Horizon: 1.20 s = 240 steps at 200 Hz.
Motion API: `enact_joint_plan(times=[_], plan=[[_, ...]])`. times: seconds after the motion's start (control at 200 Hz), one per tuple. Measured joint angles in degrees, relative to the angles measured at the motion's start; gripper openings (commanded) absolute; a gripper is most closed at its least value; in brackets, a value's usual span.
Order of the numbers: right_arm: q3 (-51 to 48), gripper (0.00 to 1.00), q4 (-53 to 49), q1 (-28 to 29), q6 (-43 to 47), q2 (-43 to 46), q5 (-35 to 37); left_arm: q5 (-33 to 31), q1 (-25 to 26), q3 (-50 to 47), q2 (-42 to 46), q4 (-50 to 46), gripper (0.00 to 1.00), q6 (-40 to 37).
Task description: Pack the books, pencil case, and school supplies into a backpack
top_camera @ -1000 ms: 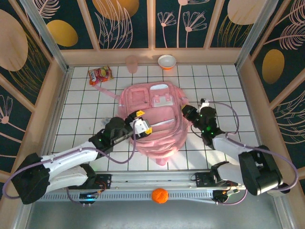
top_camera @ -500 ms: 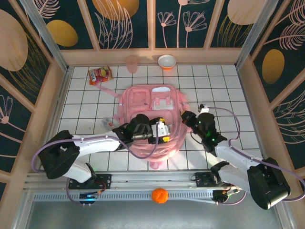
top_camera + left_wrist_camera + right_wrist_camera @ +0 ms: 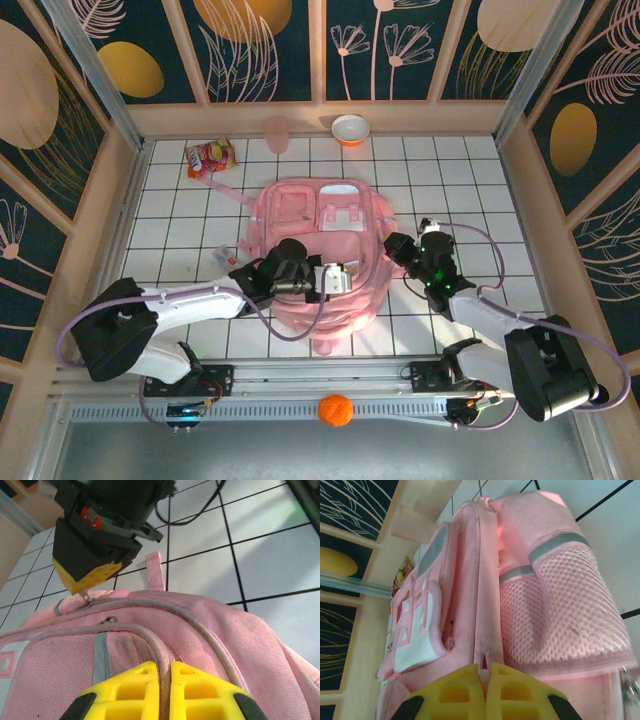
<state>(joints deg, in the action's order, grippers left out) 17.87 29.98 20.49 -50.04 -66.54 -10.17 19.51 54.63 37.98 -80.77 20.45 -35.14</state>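
Note:
The pink backpack (image 3: 315, 215) lies flat in the middle of the tiled table. My left gripper (image 3: 338, 277) rests on its near part, shut on a pale zip trim (image 3: 145, 637) that runs between the yellow fingers (image 3: 125, 692). At the bag's right side, my right gripper (image 3: 390, 243) is shut on a pink seam fold (image 3: 487, 630) beside the mesh side pocket (image 3: 560, 615). In the left wrist view, the right gripper's black body (image 3: 95, 545) is at the bag's far edge. The pencil case (image 3: 222, 255), small and whitish, lies left of the bag. The books and school supplies are out of view.
A red-and-yellow snack packet (image 3: 210, 156) lies at the back left by a loose strap (image 3: 222, 188). A pink cup (image 3: 276, 132) and an orange-rimmed bowl (image 3: 350, 129) stand by the back wall. An orange ball (image 3: 336, 410) sits on the near rail. Wooden walls enclose the table.
My left arm swung right across the backpack, and its jaws closed on the zip trim. The right gripper stayed shut at the bag's right side, shifting only slightly.

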Motion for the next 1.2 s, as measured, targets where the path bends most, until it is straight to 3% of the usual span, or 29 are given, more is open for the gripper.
enact_joint_plan(times=[0.25,0.515,0.596,0.671,0.796,0.981,1.121,1.201], plan=[[3.4,0.0,4.6,-2.4,0.5,-9.5,-4.9,3.3,-0.4,-0.9,0.9,-1.5,0.0,-4.4],[7.6,0.0,8.0,-4.0,0.8,-18.9,-11.7,2.0,-0.9,-1.0,0.9,-1.5,0.0,-5.3],[9.0,0.19,7.4,-4.3,1.6,-19.3,-12.5,0.1,-0.9,-2.0,1.1,0.4,0.0,-3.9],[10.4,0.29,7.1,-5.2,2.7,-19.3,-10.5,-0.5,-0.7,-3.7,2.3,2.0,0.0,-2.1],[10.7,0.38,4.5,-6.6,5.6,-15.7,-7.3,-0.5,-0.1,-6.1,4.7,3.6,0.0,0.7],[9.3,0.42,-2.4,-5.1,14.9,-3.7,-6.0,-0.1,-0.8,-9.9,8.4,8.4,0.0,5.3],[8.7,0.42,-6.0,-4.0,25.7,4.6,-8.2,2.4,-3.0,-12.6,10.9,11.6,0.0,8.1],[8.5,0.51,-7.8,-3.1,33.5,8.4,-13.0,4.5,-4.5,-13.7,12.2,12.9,0.0,9.0]])
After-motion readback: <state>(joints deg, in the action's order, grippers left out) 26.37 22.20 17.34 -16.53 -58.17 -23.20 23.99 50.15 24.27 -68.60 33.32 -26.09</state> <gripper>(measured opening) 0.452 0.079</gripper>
